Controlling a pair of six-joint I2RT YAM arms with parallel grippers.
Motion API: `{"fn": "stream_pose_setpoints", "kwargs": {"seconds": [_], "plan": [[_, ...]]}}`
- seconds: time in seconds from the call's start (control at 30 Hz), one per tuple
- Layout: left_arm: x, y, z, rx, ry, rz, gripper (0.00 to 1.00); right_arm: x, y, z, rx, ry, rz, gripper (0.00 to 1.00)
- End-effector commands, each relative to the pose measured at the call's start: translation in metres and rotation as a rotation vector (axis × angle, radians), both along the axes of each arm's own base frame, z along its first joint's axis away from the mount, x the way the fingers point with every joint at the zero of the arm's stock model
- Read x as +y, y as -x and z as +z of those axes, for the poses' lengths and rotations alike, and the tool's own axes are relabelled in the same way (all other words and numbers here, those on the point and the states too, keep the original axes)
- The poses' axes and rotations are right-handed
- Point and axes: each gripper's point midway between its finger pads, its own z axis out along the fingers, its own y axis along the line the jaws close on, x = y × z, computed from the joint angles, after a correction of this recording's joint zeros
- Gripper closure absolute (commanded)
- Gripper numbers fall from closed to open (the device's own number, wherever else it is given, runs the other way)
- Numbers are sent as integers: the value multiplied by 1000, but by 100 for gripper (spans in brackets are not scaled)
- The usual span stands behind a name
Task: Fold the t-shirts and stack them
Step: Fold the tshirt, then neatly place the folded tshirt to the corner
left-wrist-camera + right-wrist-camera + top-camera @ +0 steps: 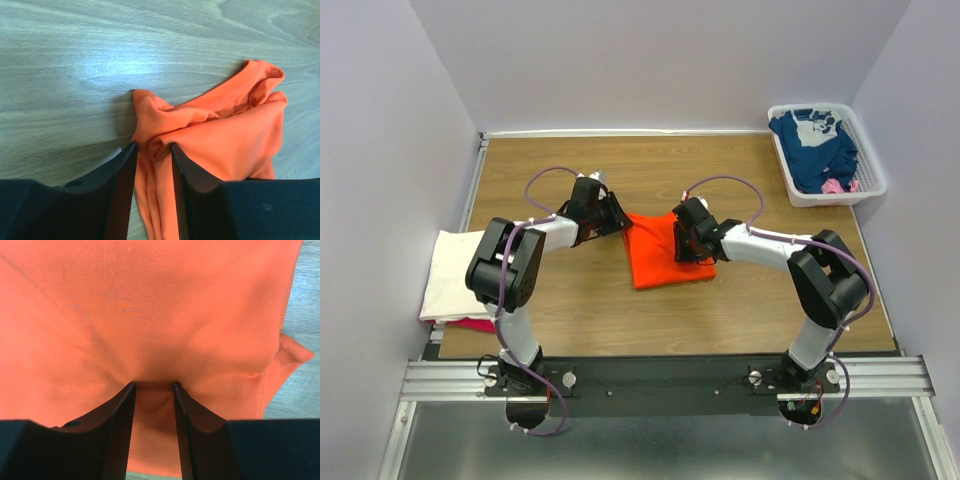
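The orange t-shirt (pixel 660 255) lies folded in the middle of the table. My left gripper (pixel 618 216) is at its far left corner; in the left wrist view a bunched fold of the orange t-shirt (pixel 225 140) fills the gap of the left gripper (pixel 152 147), which is part open. My right gripper (pixel 686 246) is on the shirt's right part; in the right wrist view creases in the orange t-shirt (pixel 150 315) run to the right gripper (pixel 154 386), part open with cloth between its fingers. A cream-white t-shirt (pixel 450 275) lies folded on a magenta-pink one (pixel 470 323) at the left edge.
A white slotted basket (pixel 835 199) stands at the back right, holding a navy blue t-shirt (pixel 815 145) with white print and a bit of pink cloth (pixel 833 186). Grey walls close the table on three sides. Bare wood lies behind and in front of the orange shirt.
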Motion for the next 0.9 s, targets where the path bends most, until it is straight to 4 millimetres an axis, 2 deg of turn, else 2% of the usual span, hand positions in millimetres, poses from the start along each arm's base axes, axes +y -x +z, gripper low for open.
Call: {"fn": "stream_pose_setpoints", "kwargs": {"seconds": [0.0, 0.23, 0.33, 0.47, 0.6, 0.77, 0.87], "plan": [[4, -5, 29, -71, -4, -2, 53, -8, 14, -11, 54, 23, 1, 56], [21, 28, 27, -48, -44, 0, 39, 5, 2, 13, 8, -33, 8, 54], [23, 45, 18, -14, -45, -19, 36, 10, -2, 24, -10, -58, 10, 53], [14, 65, 6, 31, -29, -75, 35, 14, -9, 40, -46, -79, 3, 53], [5, 75, -5, 61, -15, -98, 35, 16, -13, 54, -77, -100, -3, 52], [-24, 87, -13, 89, 3, -158, 35, 17, -16, 65, -102, -111, -6, 52], [-29, 92, -24, 130, 10, -151, 38, 16, -17, 70, -115, -117, -8, 52]]}}
